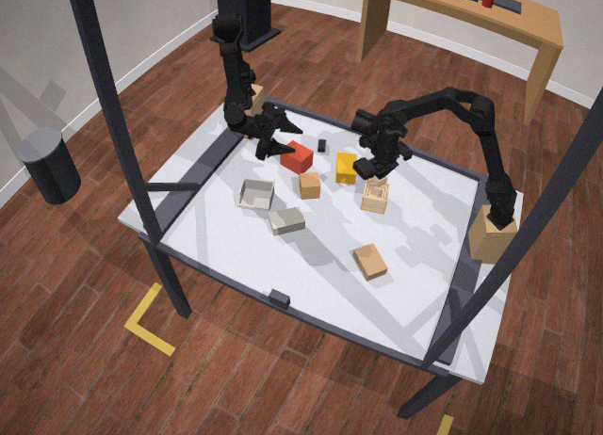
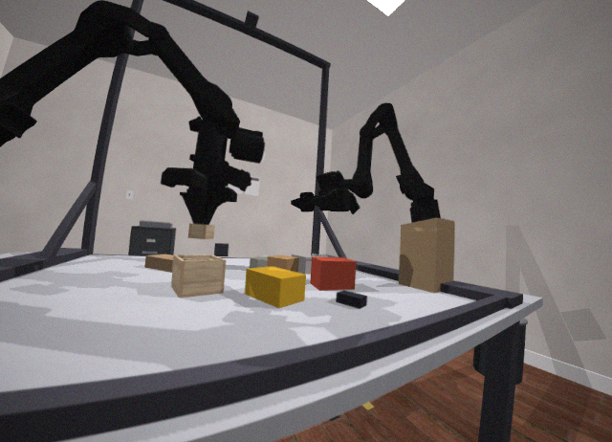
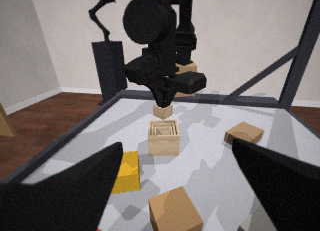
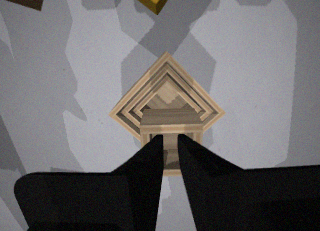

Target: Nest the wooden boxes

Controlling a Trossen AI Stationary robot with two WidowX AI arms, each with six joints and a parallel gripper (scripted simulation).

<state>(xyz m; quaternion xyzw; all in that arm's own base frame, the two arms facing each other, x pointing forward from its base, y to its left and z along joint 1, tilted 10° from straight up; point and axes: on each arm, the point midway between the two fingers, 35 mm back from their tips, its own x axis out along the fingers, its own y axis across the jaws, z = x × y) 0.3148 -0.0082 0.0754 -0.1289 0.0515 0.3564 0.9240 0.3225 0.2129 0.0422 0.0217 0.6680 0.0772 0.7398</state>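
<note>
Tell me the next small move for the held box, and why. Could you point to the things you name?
Probably twist the small box (image 1: 379,181) (image 2: 201,231) (image 3: 162,112) (image 4: 171,118) to match the nest (image 1: 374,204) (image 2: 197,276) (image 3: 164,145) (image 4: 140,83) before lowering: the right fingers (image 2: 201,212) hold it above, its walls turned diagonally to the nested ones.
</note>
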